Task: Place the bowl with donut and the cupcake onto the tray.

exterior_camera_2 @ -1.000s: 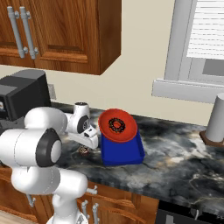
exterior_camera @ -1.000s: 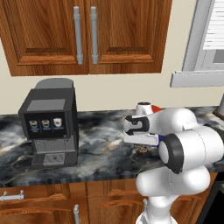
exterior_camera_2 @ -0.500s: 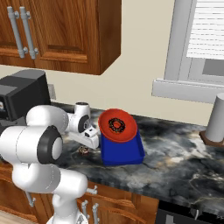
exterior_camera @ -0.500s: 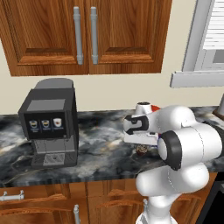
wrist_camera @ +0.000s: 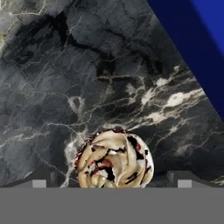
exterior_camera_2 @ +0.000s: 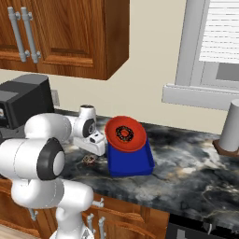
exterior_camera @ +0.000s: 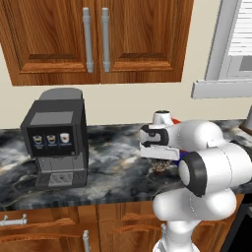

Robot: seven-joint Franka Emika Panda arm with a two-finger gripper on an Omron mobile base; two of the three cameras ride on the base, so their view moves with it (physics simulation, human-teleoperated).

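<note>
The fingers [wrist_camera: 39, 181] stand wide apart with nothing between them but the cupcake [wrist_camera: 114, 158], which sits on the counter [wrist_camera: 65, 87] directly below the gripper [wrist_camera: 109, 183], just beside the tray [exterior_camera_2: 133, 163]. The bowl [exterior_camera_2: 125, 134] with the donut [exterior_camera_2: 123, 133] already rests on the tray, so the cupcake pick-up looks to be in hand. Next calls for lowering straight down to bracket the cupcake, then closing gently.

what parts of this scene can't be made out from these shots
- Cupcake: hand view cuts its lower part at the bottom edge; in the right base view it is a tiny speck.
- Tray: the bowl covers its rear part.
- Gripper: fingertips hidden behind the hand in both base views.
- Donut: sprinkles too small.
</note>
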